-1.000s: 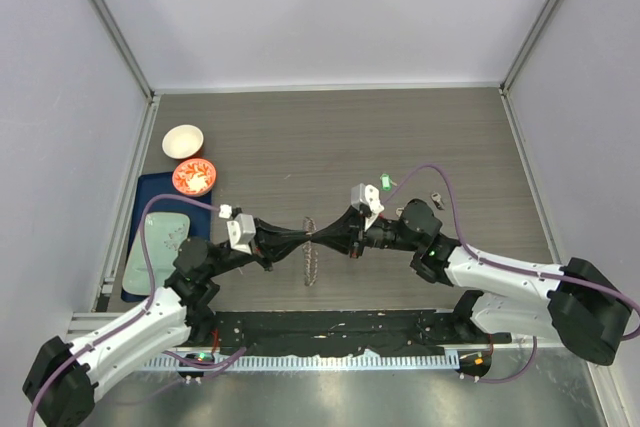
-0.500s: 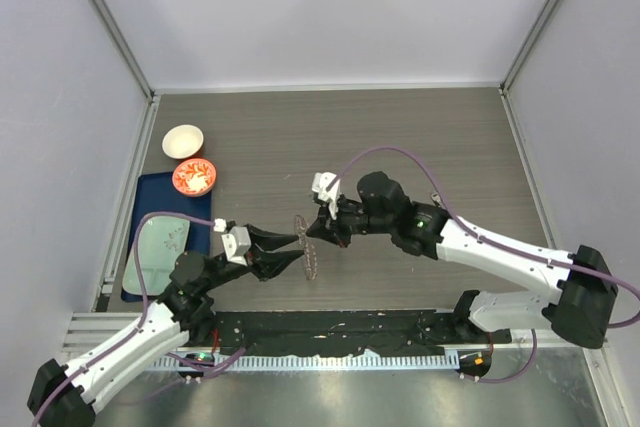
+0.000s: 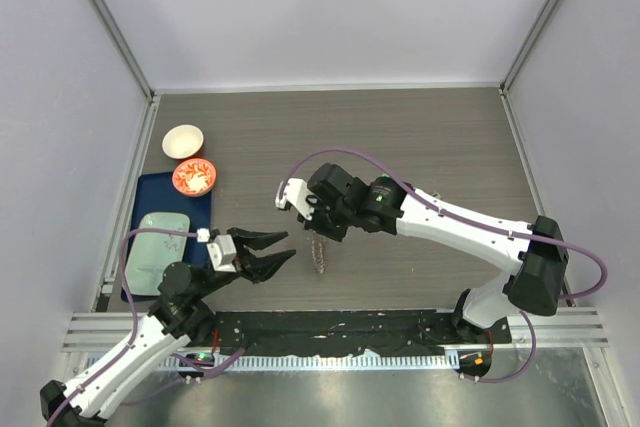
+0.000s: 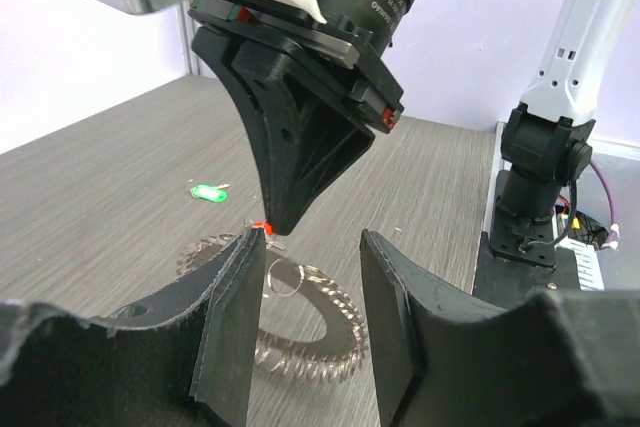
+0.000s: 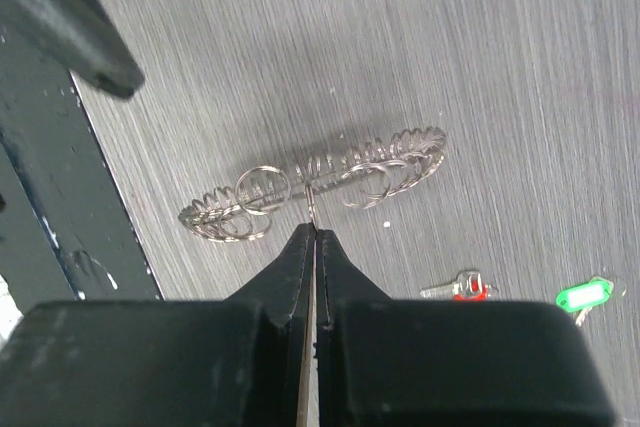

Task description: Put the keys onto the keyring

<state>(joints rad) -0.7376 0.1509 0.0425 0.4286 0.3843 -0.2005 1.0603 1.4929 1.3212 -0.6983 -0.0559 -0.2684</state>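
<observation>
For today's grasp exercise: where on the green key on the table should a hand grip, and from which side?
Probably the plastic head of the green key, pinched across its width from above: it lies flat on the table, clear of the red key.

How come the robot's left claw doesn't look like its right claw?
The left gripper has its jaws spread apart, while the right gripper has its jaws pressed together. The left gripper holds nothing, while the right gripper pinches the keyring by a thin wire. The left gripper reaches in from the left of the keyring, the right gripper from the right. Both are black and aim at the keyring.
</observation>
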